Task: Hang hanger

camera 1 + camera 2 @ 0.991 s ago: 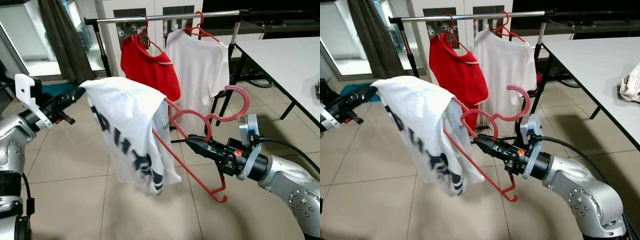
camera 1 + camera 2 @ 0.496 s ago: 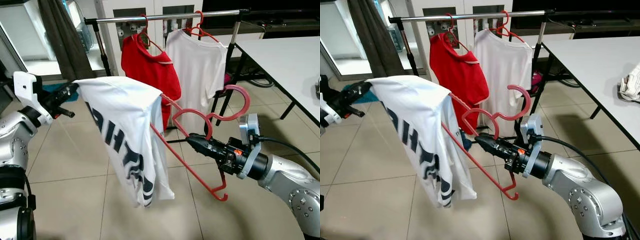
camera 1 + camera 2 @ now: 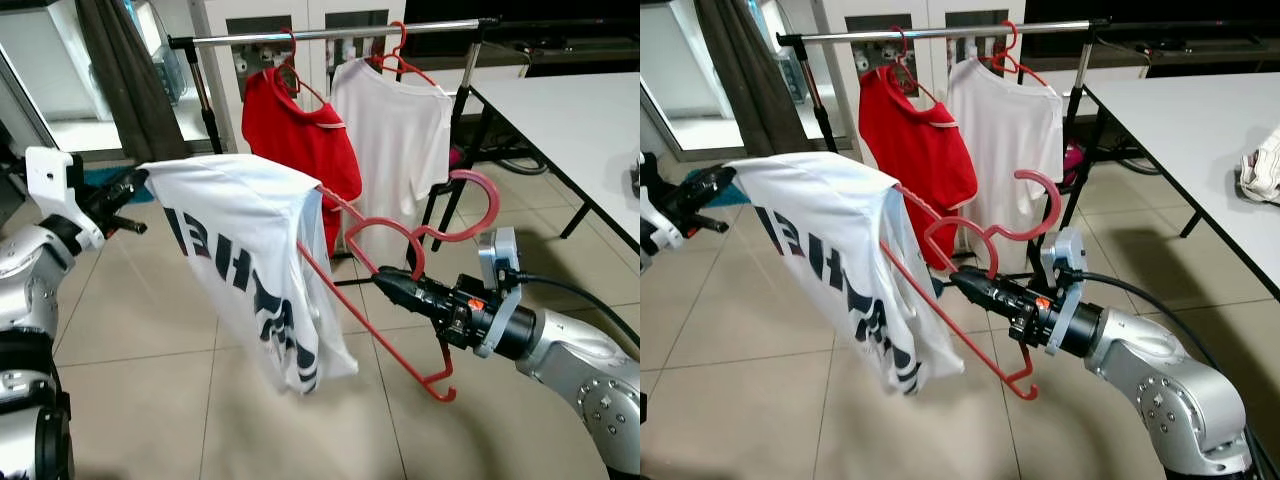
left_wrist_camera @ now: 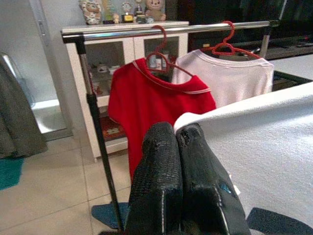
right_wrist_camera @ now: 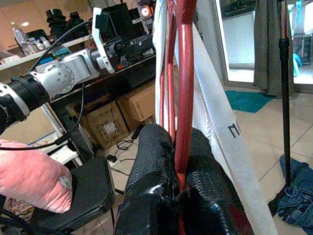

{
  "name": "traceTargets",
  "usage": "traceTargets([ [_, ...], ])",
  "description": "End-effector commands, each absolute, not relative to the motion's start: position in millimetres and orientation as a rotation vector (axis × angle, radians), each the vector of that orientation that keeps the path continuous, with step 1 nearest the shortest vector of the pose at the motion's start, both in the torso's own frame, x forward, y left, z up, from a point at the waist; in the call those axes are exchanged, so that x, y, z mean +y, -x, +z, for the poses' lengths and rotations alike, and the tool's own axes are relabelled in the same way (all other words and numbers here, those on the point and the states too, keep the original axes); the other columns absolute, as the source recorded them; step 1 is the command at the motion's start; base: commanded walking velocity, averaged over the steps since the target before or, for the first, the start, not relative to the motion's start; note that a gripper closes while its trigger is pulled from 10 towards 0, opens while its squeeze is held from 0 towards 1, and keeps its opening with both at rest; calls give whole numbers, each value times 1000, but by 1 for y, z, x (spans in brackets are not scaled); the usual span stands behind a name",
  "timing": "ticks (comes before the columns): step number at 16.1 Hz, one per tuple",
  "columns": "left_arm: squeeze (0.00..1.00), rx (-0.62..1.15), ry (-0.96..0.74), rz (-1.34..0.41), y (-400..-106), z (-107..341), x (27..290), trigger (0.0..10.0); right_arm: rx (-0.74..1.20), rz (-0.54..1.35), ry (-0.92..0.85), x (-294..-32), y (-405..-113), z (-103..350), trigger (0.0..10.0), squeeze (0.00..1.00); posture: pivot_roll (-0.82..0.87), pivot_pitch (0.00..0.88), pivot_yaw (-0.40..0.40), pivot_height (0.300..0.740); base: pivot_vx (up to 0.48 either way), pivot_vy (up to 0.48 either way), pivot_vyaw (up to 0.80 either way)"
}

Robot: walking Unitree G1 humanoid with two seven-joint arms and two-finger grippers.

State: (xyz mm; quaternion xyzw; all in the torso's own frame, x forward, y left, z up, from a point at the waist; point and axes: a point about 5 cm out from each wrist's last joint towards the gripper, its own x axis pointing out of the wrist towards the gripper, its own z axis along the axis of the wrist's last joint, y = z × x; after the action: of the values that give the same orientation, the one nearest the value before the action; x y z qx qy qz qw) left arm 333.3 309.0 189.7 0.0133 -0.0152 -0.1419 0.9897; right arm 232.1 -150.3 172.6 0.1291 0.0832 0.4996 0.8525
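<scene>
**Hanger held short of the rail**

Right gripper (image 3: 385,281) is clamped on the red hanger (image 3: 400,240); left gripper (image 3: 135,182) pinches the draped white printed T-shirt (image 3: 250,250) (sleeve end). Ahead, red shirt (image 3: 300,140) and white shirt (image 3: 395,130) occupy the clothes rail (image 3: 330,34); a table (image 3: 580,120) stands right.

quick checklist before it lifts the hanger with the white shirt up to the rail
1. Right gripper clamped on the red hanger: ok.
2. Left gripper pinching the white printed shirt: ok.
3. Shirt fully seated on the hanger: not ok, it is draped on one side, hanging skewed.
4. Hook free of cloth: ok.
5. Free space on the rail left of the red shirt: ok.
6. Hook will clear the rail: cannot tell.
</scene>
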Motion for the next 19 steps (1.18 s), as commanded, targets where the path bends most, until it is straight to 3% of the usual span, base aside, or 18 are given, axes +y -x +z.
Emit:
traceTargets([
  [1, 0, -40, -50, -256, -334, 196, 315, 0, 134, 1045, -266, -152, -234, 178, 0, 0, -148, 0, 90, 740, 0, 0, 0],
  [2, 0, -25, -37, -294, -334, 195, 311, 10000, 134, 1046, -265, -152, -235, 179, 0, 0, -146, 0, 91, 740, 0, 0, 0],
  [4, 24, -1, -26, -335, -334, 193, 308, 10000, 132, 1047, -264, -151, -235, 179, 0, 0, -146, 0, 91, 740, 0, 0, 0],
  [5, 1000, 28, -47, -353, -333, 191, 308, 10000, 129, 1049, -258, -151, -236, 180, 0, 0, -144, 0, 91, 740, 0, 0, 0],
  [11, 1000, 121, -79, -310, -328, 178, 319, 10000, 128, 970, -234, -144, -245, 186, 0, 0, -145, 0, 87, 740, 0, 0, 0],
  [13, 1000, 82, -62, -427, -329, 182, 300, 10000, 123, 869, -245, -140, -255, 185, 0, 0, -146, 0, 82, 740, 0, 0, 0],
  [14, 1000, 21, -18, -605, -328, 188, 271, 10000, 115, 822, -257, -135, -260, 185, 0, 0, -148, 0, 78, 740, 0, 0, 0],
  [16, 1000, -2, 4, -681, -326, 190, 259, 10000, 110, 808, -262, -133, -261, 186, 0, 0, -150, 0, 77, 740, 0, 0, 0],
  [19, 1000, -37, 100, -942, -318, 190, 204, 10000, 102, 735, -249, -124, -267, 190, 0, 0, -159, 0, 75, 740, 0, 0, 0],
])
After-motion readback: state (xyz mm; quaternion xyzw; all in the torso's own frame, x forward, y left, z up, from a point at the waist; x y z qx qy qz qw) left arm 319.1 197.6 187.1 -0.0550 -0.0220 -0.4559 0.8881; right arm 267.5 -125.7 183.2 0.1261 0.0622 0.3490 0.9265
